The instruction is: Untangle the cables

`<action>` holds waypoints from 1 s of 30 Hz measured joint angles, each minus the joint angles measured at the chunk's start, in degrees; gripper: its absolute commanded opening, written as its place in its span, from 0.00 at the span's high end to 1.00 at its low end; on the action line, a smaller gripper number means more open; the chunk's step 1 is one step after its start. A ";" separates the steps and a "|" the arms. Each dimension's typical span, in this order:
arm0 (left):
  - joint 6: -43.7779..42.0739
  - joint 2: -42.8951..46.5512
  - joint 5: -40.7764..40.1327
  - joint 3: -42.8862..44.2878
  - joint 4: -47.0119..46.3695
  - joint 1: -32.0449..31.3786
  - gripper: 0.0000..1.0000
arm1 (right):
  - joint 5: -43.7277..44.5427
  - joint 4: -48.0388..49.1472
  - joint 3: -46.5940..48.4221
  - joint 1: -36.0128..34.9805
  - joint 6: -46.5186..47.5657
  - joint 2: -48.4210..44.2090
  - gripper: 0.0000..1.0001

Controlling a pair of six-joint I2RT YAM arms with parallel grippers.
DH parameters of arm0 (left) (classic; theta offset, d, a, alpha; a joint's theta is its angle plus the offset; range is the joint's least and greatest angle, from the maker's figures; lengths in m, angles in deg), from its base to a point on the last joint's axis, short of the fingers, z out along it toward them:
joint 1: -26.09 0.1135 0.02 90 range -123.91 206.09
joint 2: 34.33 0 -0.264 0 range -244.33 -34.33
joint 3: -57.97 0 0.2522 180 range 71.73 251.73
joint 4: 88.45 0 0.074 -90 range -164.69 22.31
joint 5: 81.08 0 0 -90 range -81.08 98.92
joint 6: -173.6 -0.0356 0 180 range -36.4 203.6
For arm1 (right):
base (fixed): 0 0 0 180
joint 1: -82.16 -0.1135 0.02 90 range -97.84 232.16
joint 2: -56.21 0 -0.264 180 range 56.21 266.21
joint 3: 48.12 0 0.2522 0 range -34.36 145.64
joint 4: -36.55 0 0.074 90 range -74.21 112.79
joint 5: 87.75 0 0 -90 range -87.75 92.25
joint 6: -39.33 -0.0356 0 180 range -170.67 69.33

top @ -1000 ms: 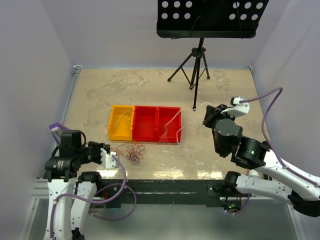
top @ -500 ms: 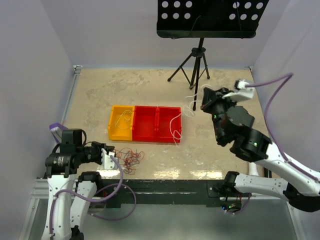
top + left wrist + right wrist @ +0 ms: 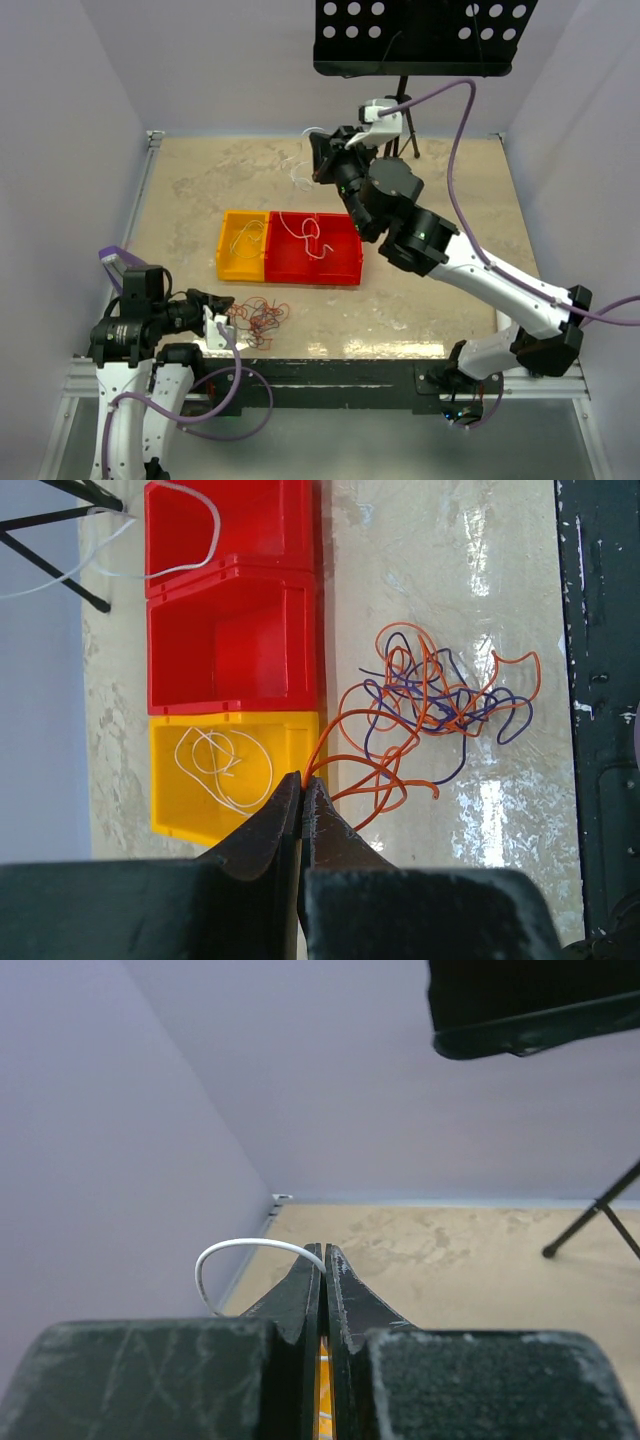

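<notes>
At the lower left of the overhead view, the left hand (image 3: 222, 304) is held some way above the surface (image 3: 420, 310), its two fingers pressed together on the end of an orange wire (image 3: 345, 742). That wire runs into the tangle of wires (image 3: 258, 316), thin orange and dark purple loops lying on the surface just beside the hand and near the front wall of the bins. Behind the tangle stand a yellow bin (image 3: 228, 264) and a red bin (image 3: 342, 274), touching side by side. The yellow one holds a small coil of white wire (image 3: 222, 767). Another white strand (image 3: 312, 236) curls over the red bin; whether it rests inside or hangs above cannot be told. Farther back, in the upper middle of the view, the right hand (image 3: 316, 160) is raised well above the surface, fingers shut tight and pinching a white wire (image 3: 250, 1248) that arches out to the left of the tips. Behind it stands a black music stand (image 3: 420, 38) on a tripod.
</notes>
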 measured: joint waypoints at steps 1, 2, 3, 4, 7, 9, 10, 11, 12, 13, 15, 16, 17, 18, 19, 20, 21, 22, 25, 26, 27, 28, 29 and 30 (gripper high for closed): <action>0.00 0.00 0.11 0.00 -0.02 0.00 1.00 | -0.74 0.72 0.92 -0.07 0.26 1.05 1.00; 0.00 -0.02 0.17 0.00 -0.02 0.00 1.00 | -1.49 1.40 1.88 -0.13 0.52 2.14 1.00; 0.04 -0.07 0.26 0.00 -0.02 0.00 1.00 | -2.16 1.88 2.67 -0.26 0.68 3.15 1.00; 0.13 -0.09 0.35 0.00 0.00 0.00 1.00 | -2.97 2.32 3.45 -0.31 0.81 4.24 1.00; 0.20 -0.20 0.50 -0.07 -0.02 0.00 1.00 | -5.25 3.30 5.68 -0.35 1.05 7.32 1.00; 0.24 -0.31 0.52 -0.15 -0.02 0.00 1.00 | -6.36 3.76 7.15 -0.37 1.11 9.33 1.00; 0.26 -0.42 0.52 -0.20 0.00 0.00 1.00 | -6.95 3.96 7.80 -0.42 1.11 10.19 1.00; 0.31 -0.57 0.52 -0.20 -0.02 0.00 1.00 | -7.37 4.13 8.66 -0.44 1.11 11.15 1.00; 0.35 -0.68 0.52 -0.20 -0.02 0.00 1.00 | -7.69 4.42 9.29 -0.48 1.11 12.07 1.00; 0.37 -0.74 0.55 -0.20 -0.02 -0.02 1.00 | -8.17 4.61 9.73 -0.48 1.11 12.87 1.00; 0.42 -0.85 0.55 -0.20 -0.02 -0.02 1.00 | -8.79 5.27 9.94 -0.52 1.09 14.25 1.00; 0.42 -0.85 0.57 -0.20 -0.02 -0.02 1.00 | -8.92 5.46 10.03 -0.57 1.05 14.88 1.00; 0.52 -0.90 0.61 -0.20 -0.02 -0.04 1.00 | -9.16 5.73 10.05 -0.61 1.05 15.58 1.00; 0.59 -0.92 0.66 -0.20 -0.02 -0.04 1.00 | -9.46 5.99 10.14 -0.61 0.98 16.48 1.00; 0.68 -1.01 0.70 -0.20 -0.02 -0.04 1.00 | -9.79 6.25 10.19 -0.61 0.90 17.20 1.00; 0.72 -1.07 0.79 -0.20 -0.02 -0.04 1.00 | -10.05 6.51 10.38 -0.61 0.81 18.12 1.00; 0.76 -1.20 0.87 -0.20 -0.02 -0.04 1.00 | -10.21 6.93 10.71 -0.61 0.72 19.26 1.00; 0.79 -1.25 0.92 -0.20 -0.02 -0.04 1.00 | -10.25 7.19 10.93 -0.61 0.66 20.11 1.00; 0.83 -1.27 0.94 -0.20 -0.02 -0.04 1.00 | -10.21 7.56 12.33 -0.61 0.61 23.19 1.00; 0.85 -1.27 0.94 -0.20 -0.02 -0.04 1.00 | -10.19 7.65 12.90 -0.61 0.61 24.24 1.00; 1.01 -1.27 0.94 -0.20 -0.02 -0.04 1.00 | -10.16 7.82 13.51 -0.61 0.63 25.29 1.00; 1.11 -1.27 0.94 -0.20 -0.02 -0.04 1.00 | -10.14 7.87 14.25 -0.61 0.63 26.45 1.00; 1.22 -1.27 0.96 -0.20 -0.02 -0.04 1.00 | -10.16 7.85 15.17 -0.61 0.63 27.63 1.00; 1.22 -1.27 0.96 -0.20 -0.02 -0.04 1.00 | -10.14 7.76 16.31 -0.61 0.61 28.85 1.00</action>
